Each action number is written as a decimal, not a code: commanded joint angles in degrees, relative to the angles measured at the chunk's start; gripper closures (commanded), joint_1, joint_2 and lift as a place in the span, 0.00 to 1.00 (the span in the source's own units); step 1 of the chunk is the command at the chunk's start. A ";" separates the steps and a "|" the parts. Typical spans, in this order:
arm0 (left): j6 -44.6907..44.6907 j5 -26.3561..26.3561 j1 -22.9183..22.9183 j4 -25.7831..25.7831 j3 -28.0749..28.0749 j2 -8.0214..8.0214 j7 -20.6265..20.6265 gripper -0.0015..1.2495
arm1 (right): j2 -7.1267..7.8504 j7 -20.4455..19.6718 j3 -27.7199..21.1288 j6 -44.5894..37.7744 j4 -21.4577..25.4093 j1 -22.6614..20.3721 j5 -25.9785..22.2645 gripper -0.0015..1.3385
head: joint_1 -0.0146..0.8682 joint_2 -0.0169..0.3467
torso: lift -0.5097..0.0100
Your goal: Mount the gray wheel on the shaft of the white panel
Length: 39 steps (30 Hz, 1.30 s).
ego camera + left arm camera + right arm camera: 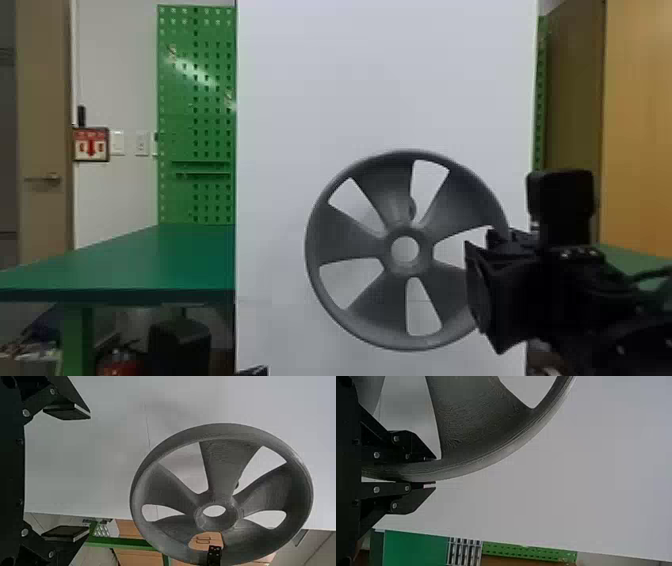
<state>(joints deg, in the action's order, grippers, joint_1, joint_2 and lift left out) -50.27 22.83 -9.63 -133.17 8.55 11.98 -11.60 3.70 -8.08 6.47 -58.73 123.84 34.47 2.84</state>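
Right now, the gray wheel [350,245] is up in front of the white panel [300,90], in its lower half and nearer its right edge than its left. The wheel stands up on its side, with its flat face turned to the robot's head. It has five fat spokes and a round hole [405,249] in the middle, and some white shows through the hole.

A small gray bump [412,209] peeks out next to a top spoke, a bit higher than the hole. It looks like the shaft, so the wheel does not sit on it. I can't tell if the wheel touches the panel.

The right gripper [482,290] has the wheel by its rim, on the side near the panel's right edge. In the right wrist view, its two black fingers [411,453] pinch the rim, one on each side of it.

Just a bit of the left gripper [254,371] pokes up at the bottom of the head view, by the panel's left edge. In the left wrist view, its fingers [69,411] are spread wide, and the wheel is out past their tips.

A green table [165,260] is to the left of the panel. Behind the table is a green board [212,115] full of little holes.
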 commanded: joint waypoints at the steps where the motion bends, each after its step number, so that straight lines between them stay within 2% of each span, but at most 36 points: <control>1: -0.09 -0.07 -0.04 0.01 0.15 0.07 0.00 0.20 | -0.36 -4.05 0.83 -0.24 -0.01 0.95 -3.19 0.88 | 0.06 0.16 | 0.00; 10: -0.35 -0.07 -0.39 0.28 0.67 0.15 0.00 0.20 | -0.45 -10.03 1.53 -1.12 -0.01 3.23 -7.14 0.88 | 0.06 0.16 | 0.00; 14: -0.44 0.02 -0.65 0.45 1.03 0.15 0.00 0.20 | -0.27 -13.89 2.50 -1.74 -0.01 4.11 -9.34 0.88 | 0.06 0.16 | 0.00; 20: -0.53 0.02 -0.92 0.71 1.47 0.24 0.00 0.20 | -0.01 -16.53 3.55 -2.26 -0.01 5.34 -10.66 0.88 | 0.06 0.16 | 0.00; 39: -0.53 0.02 -1.27 0.89 1.82 0.24 0.00 0.20 | 0.16 -17.32 3.11 -2.09 -0.53 5.87 -10.92 0.88 | 0.06 0.16 | 0.00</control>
<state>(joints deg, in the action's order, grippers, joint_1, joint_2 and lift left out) -50.80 22.85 -10.84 -132.27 10.28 12.22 -11.60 3.79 -25.38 9.62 -60.82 123.36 40.25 -8.15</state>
